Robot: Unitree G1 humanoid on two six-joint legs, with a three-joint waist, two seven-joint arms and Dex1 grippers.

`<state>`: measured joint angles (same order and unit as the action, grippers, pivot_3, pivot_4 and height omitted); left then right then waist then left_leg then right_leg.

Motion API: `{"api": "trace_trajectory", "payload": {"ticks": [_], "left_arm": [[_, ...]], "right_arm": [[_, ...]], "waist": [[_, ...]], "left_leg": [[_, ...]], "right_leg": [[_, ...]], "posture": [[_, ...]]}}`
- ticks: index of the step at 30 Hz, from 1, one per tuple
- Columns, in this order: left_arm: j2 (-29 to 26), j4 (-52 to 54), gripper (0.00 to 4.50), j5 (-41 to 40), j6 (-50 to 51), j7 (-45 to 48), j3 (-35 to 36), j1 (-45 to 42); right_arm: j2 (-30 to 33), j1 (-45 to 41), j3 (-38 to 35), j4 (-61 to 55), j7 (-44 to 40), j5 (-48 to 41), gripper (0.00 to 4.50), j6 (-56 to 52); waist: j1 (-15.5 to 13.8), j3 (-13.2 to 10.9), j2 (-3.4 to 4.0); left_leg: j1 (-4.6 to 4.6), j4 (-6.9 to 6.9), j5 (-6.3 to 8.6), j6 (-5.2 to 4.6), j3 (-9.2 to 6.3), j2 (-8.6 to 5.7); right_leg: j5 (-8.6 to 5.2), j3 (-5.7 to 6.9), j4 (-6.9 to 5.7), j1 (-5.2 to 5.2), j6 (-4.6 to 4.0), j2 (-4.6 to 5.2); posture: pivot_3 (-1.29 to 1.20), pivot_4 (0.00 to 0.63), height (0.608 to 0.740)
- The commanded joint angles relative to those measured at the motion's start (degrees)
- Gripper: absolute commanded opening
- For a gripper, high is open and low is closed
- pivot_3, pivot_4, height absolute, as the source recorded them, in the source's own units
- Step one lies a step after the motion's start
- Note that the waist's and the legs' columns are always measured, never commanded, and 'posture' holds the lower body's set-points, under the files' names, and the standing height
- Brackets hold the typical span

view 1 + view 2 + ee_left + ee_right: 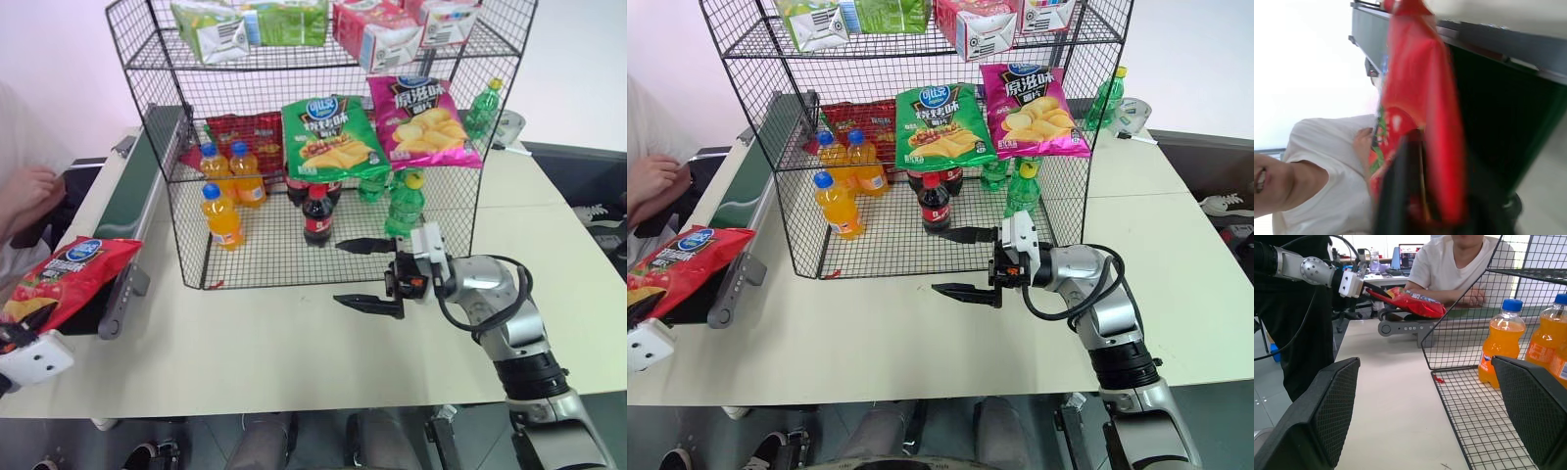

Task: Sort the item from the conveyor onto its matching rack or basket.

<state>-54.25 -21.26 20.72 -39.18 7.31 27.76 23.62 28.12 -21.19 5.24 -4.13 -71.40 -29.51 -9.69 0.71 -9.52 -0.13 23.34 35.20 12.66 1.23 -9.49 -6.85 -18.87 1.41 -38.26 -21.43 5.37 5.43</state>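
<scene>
The item, a glossy red chip bag [71, 277] with a blue oval logo, sits over the near end of the dark green conveyor [135, 188]. My left gripper [1375, 288] is shut on the bag's near edge, and its black fingers [1400, 196] pinch the red foil. Whether the bag still rests on the belt I cannot tell. The black wire rack [269, 257] stands on the table to the right of the conveyor. My right gripper [364, 275] hangs open and empty in front of the rack's lower tier, pointing left.
The rack holds a green chip bag [331, 137], a pink chip bag [423, 122], orange drink bottles [221, 215], cola bottles [316, 215] and cartons [387, 39] on top. A person [1449, 264] in a white shirt sits beyond the conveyor. Bare tabletop [255, 343] lies between my arms.
</scene>
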Motion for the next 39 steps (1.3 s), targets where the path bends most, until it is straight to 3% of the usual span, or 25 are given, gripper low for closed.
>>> {"api": "trace_trajectory", "payload": {"ticks": [1,6,10,22,29,39], "left_arm": [[-0.17,0.07,0.06,-0.60,0.34,-0.80,0.17,-0.62],[0.37,2.11,0.06,1.33,0.07,-3.35,1.34,-0.25],[1.73,6.38,0.06,-1.79,-1.37,-2.84,3.45,1.82],[6.84,35.91,0.06,-17.22,2.29,9.98,14.27,10.77],[9.99,48.99,0.06,-23.55,6.12,16.88,14.90,12.53],[14.67,64.12,0.06,-26.62,17.63,19.85,8.54,7.02]], "right_arm": [[0.25,-1.09,-1.08,-0.13,-0.20,-0.10,4.50,1.04],[0.32,-1.25,-1.09,0.40,-0.34,0.11,4.50,1.49],[0.30,-1.12,-1.04,1.10,-0.55,0.38,4.50,2.19],[2.01,-1.53,-2.59,4.36,-2.28,0.92,4.50,3.88],[4.23,-2.98,-4.76,6.45,-4.34,-0.02,4.50,3.20],[4.21,-2.45,-5.09,7.05,-4.12,0.66,4.50,3.94]], "waist": [[0.01,0.00,0.00],[0.08,0.00,-0.01],[0.06,0.01,-0.02],[-0.06,0.02,-0.03],[-0.05,0.02,-0.03],[-0.17,0.02,-0.03]], "left_leg": [[0.00,0.00,0.00,0.00,0.00,0.00],[0.00,0.01,0.00,0.00,0.00,0.00],[0.00,0.01,0.00,0.00,0.00,0.00],[0.01,0.02,0.00,0.00,0.01,0.00],[0.01,0.02,0.00,0.00,0.02,0.00],[0.00,0.04,-0.01,0.00,0.03,0.00]], "right_leg": [[0.00,0.00,0.00,0.00,0.00,0.00],[0.00,0.00,-0.01,0.00,0.00,0.00],[0.00,0.00,-0.01,0.00,0.00,0.00],[0.00,0.00,0.02,0.01,-0.01,0.01],[-0.01,0.00,0.05,0.03,-0.01,0.01],[-0.01,0.01,0.07,0.07,-0.01,-0.01]], "posture": [[0.00,0.150,0.740],[0.00,0.150,0.740],[0.00,0.150,0.740],[0.00,0.150,0.740],[0.00,0.150,0.740],[0.00,0.150,0.740]]}}
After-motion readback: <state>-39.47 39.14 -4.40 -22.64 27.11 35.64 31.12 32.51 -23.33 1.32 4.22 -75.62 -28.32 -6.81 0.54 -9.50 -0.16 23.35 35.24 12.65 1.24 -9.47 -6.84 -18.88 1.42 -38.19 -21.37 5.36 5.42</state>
